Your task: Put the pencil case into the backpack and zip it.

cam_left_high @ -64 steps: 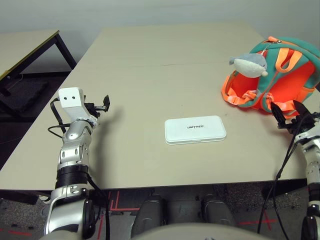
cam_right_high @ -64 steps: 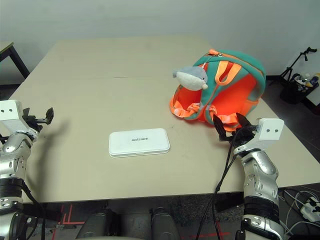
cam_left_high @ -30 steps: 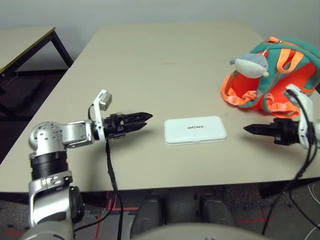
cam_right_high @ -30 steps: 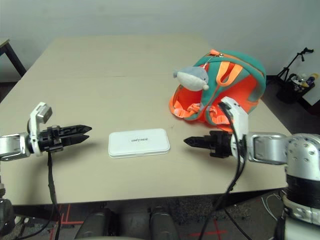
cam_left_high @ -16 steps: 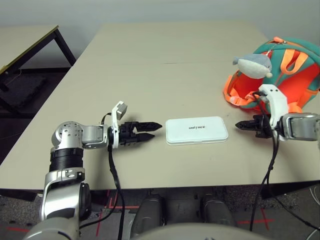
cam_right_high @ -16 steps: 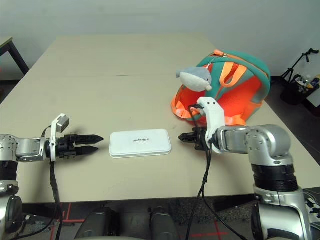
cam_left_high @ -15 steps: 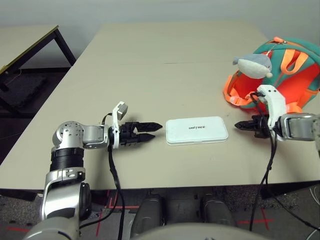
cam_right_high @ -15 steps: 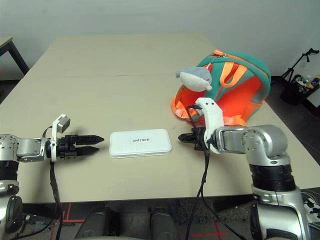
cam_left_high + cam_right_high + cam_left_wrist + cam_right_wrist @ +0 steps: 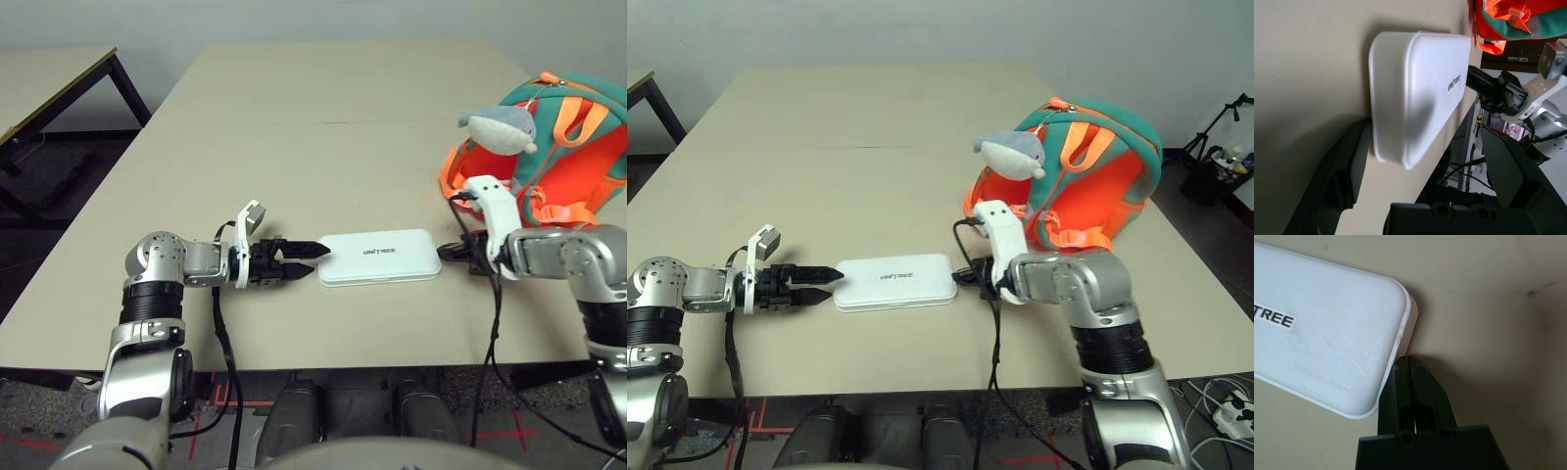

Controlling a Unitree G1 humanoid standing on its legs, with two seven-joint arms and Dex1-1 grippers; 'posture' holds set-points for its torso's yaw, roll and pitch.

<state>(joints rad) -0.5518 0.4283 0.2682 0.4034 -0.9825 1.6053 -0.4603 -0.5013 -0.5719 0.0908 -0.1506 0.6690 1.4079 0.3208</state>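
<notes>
Both forearms are stretched low over the table [image 9: 294, 147], each pincer pointed inward at one short end of the pencil case [image 9: 380, 257], which lies flat between them with its lettering up.

The left pincer [image 9: 312, 257] is held nearly level, its two black fingers spread apart, their tips at the near short end of the case. From the left wrist view the case [image 9: 1415, 93] is seen end-on, with one finger [image 9: 1347, 171] lying beside its edge and the other finger wide on the far side; the right pincer is also seen there, beyond the far end of the case.

The right pincer [image 9: 963, 276] is tilted downward toward the table, its fingers pressed together. In the right wrist view the closed tips [image 9: 1409, 377] are seen right against the rounded corner of the case [image 9: 1322, 333]; nothing is gripped by them.

The backpack [image 9: 1087, 171] stands just beyond the right pincer, on its outer side, clear of the case. The plush shark [image 9: 1011, 154] hangs at its front.
</notes>
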